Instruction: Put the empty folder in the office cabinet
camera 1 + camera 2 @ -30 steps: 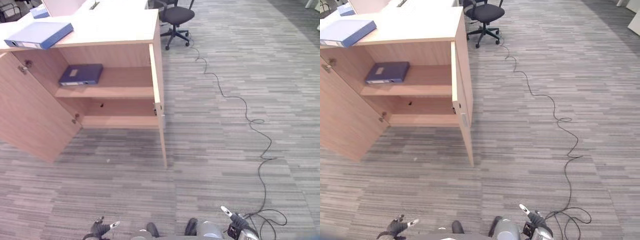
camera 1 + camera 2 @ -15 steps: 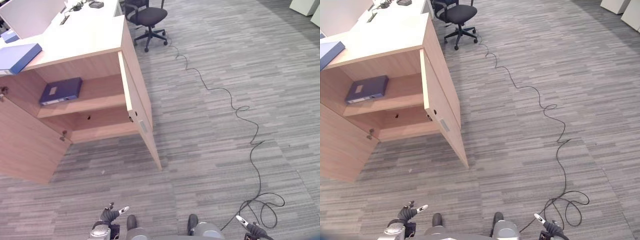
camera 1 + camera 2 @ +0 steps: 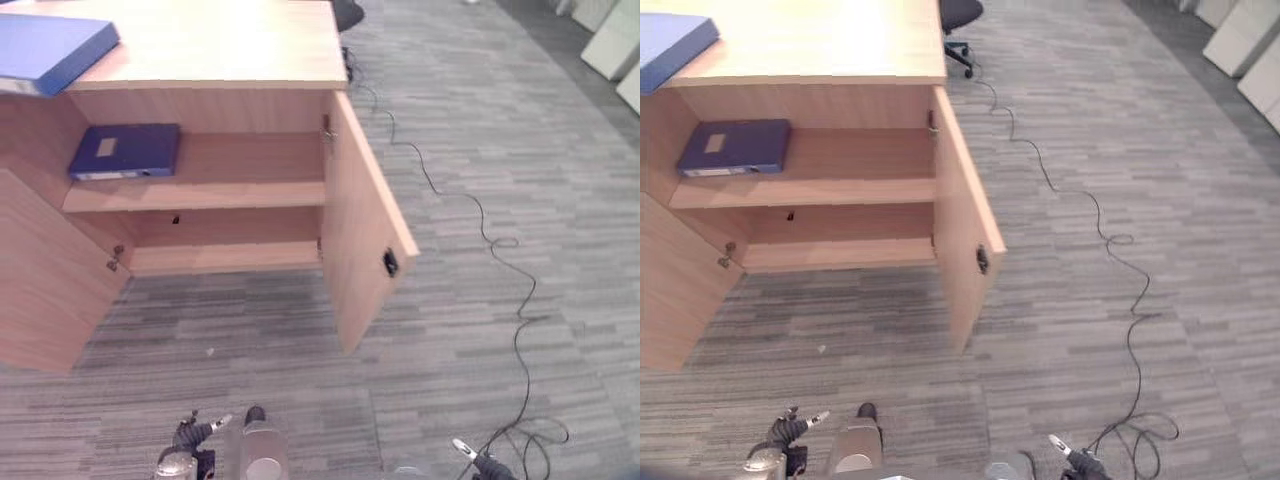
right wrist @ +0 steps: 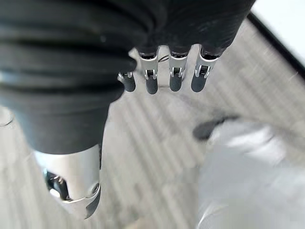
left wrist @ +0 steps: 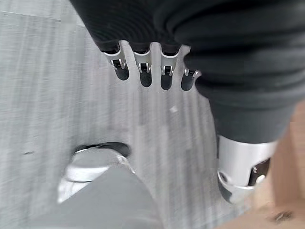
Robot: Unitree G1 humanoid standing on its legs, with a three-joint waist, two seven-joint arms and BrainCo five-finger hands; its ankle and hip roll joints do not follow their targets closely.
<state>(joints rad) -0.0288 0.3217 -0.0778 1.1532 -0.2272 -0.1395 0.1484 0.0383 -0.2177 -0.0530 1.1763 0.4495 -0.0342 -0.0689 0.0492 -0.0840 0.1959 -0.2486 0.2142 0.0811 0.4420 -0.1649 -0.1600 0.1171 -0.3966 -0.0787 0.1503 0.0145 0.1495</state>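
We stand before the open office cabinet (image 3: pixel 250 190), both hands hanging low and holding nothing.

We see a dark blue folder (image 3: pixel 125 151) lying flat on the cabinet's upper shelf (image 3: pixel 240 192), toward its left end, and a lighter blue folder (image 3: pixel 50 52) on the cabinet's top (image 3: pixel 230 45), at its left edge. Both cabinet doors (image 3: pixel 365 225) stand swung out. Our left hand (image 5: pixel 143 67) and right hand (image 4: pixel 167 71) hang well short of the cabinet over the grey carpet (image 3: pixel 470 150), fingers (image 5: pixel 145 71) straight and relaxed.
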